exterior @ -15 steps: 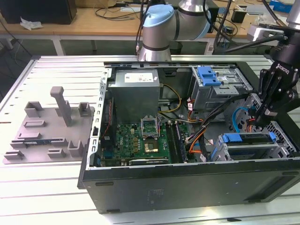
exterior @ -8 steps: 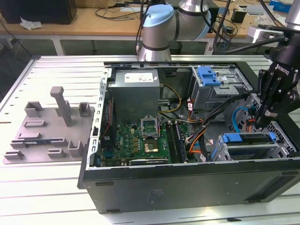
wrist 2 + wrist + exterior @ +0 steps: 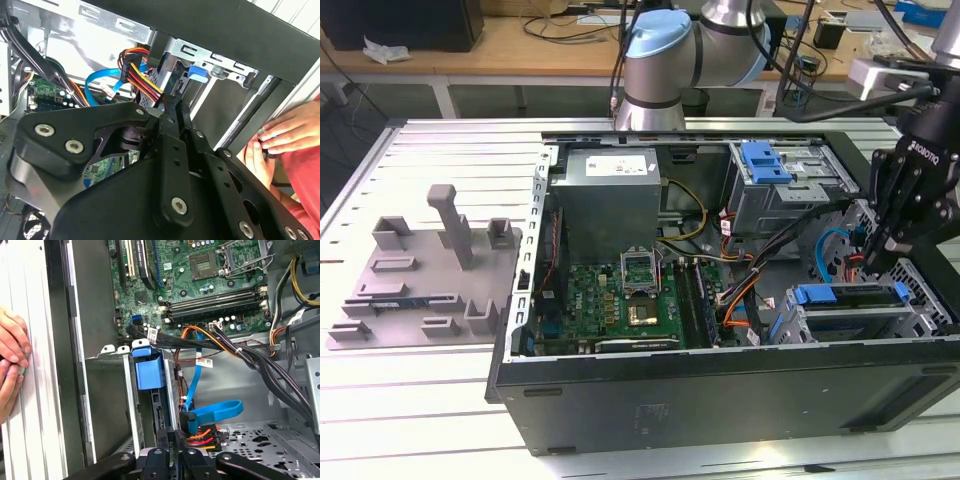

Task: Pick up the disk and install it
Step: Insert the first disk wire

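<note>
While you hover over the case (image 3: 720,400), Gripper (image 3: 868,262): fingers pinched nearly together, most likely gripping something thin.
Disk (image 3: 850,296): sitting in the drive cage (image 3: 928,300), low at the exterior view's right.
Done: pick-up and insertion, by the look of it.
Left: confirming it's fully seated; I can't tell.
Hand (image 3: 10,355): a person's, at the case edge.

Case (image 3: 720,405): on the surface (image 3: 440,430).
Fixture (image 3: 430,285): beside the case, at the exterior view's left.
Disk (image 3: 850,297): inside the case, near the hand (image 3: 873,262).
</note>
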`<action>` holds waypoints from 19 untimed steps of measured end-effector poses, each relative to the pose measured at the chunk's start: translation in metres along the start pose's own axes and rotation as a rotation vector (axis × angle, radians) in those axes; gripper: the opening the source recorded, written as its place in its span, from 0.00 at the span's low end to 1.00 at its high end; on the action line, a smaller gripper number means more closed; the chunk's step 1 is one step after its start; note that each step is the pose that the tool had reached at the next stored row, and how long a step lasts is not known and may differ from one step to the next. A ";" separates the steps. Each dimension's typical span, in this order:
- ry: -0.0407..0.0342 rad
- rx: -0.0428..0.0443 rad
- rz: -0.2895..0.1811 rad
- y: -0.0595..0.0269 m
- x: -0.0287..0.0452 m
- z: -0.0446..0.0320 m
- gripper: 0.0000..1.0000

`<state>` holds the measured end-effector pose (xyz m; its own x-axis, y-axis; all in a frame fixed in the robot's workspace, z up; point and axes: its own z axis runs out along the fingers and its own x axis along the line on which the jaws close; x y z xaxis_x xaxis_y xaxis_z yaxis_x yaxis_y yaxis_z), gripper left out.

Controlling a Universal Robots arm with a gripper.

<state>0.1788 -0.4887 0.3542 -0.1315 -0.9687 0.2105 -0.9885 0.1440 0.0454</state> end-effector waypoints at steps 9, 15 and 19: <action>-0.0556 -0.0025 -0.018 -0.0004 0.0197 0.0043 0.16; -0.1105 -0.0054 -0.036 -0.0005 0.0287 0.0061 0.16; -0.1137 0.0024 -0.044 -0.0003 0.0291 0.0067 0.16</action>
<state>0.1748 -0.5182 0.3538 -0.0954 -0.9908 0.0963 -0.9937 0.1005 0.0498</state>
